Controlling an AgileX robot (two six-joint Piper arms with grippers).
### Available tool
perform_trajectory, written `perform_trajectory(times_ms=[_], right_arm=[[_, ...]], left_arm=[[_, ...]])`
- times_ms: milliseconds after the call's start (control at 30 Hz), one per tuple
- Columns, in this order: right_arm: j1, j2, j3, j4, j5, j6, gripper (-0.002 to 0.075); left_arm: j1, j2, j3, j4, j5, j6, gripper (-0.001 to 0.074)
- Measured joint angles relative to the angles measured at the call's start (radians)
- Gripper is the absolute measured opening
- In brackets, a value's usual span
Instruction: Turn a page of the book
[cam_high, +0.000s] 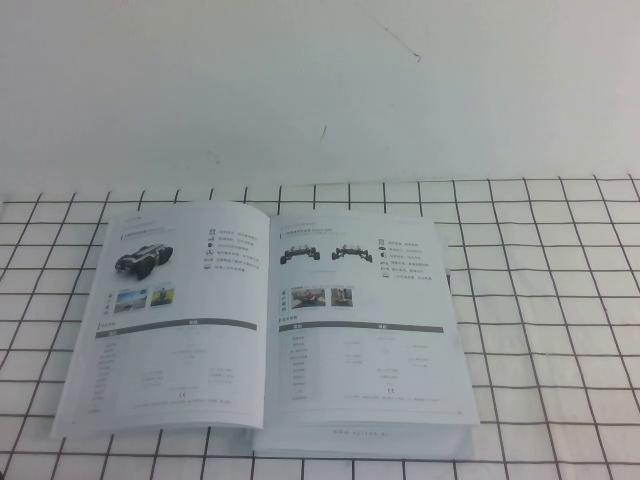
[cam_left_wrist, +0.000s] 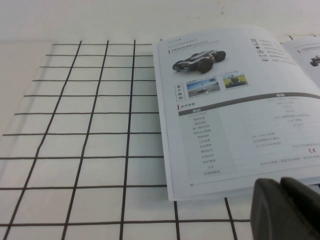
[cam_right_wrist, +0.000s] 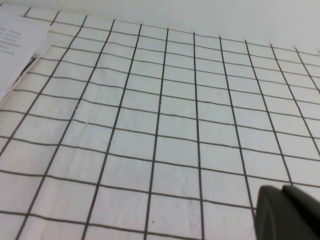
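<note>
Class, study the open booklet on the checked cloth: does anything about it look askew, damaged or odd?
Nothing stands out. The book lies open and undamaged on the gridded cloth, roughly square to its lines. The left end effector and right end effector sit apart from it.

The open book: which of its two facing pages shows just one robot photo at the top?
The book's left-hand page: one dark wheeled robot; the right-hand page shows two.

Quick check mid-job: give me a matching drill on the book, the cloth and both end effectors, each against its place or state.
1. book
2. grid cloth
3. left end effector
4. right end effector

A. over bare grid squares, beside the book
B. lying open, flat
C. near the left page's edge
D. white with black lines

Pairs: 1-B, 2-D, 3-C, 4-A
</note>
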Motion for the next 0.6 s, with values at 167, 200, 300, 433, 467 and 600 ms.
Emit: perform_trajectory(times_ms=[167, 200, 300, 433, 467, 600], right_arm=[[0.006, 0.000, 0.000, 0.000, 0.000, -0.002, -0.0002], [0.006, 0.000, 0.000, 0.000, 0.000, -0.002, -0.0002], [0.006, 0.000, 0.000, 0.000, 0.000, -0.002, -0.0002], [0.006, 0.000, 0.001, 0.000, -0.002, -0.002, -0.0002], [0.006, 0.000, 0.001, 0.000, -0.002, -0.004, -0.0002], [0.006, 0.000, 0.001, 0.000, -0.002, -0.004, -0.0002]], left_arm=[[0.000, 0.000, 0.000, 0.000, 0.000, 0.000, -0.0002], [0.000, 0.000, 0.000, 0.000, 0.000, 0.000, -0.0002], [0.000, 0.000, 0.000, 0.000, 0.000, 0.000, -0.0002], [0.000, 0.000, 0.000, 0.000, 0.000, 0.000, -0.0002], [0.000, 0.000, 0.000, 0.000, 0.000, 0.000, -0.0002], [0.000, 0.000, 0.000, 0.000, 0.000, 0.000, -0.0002]])
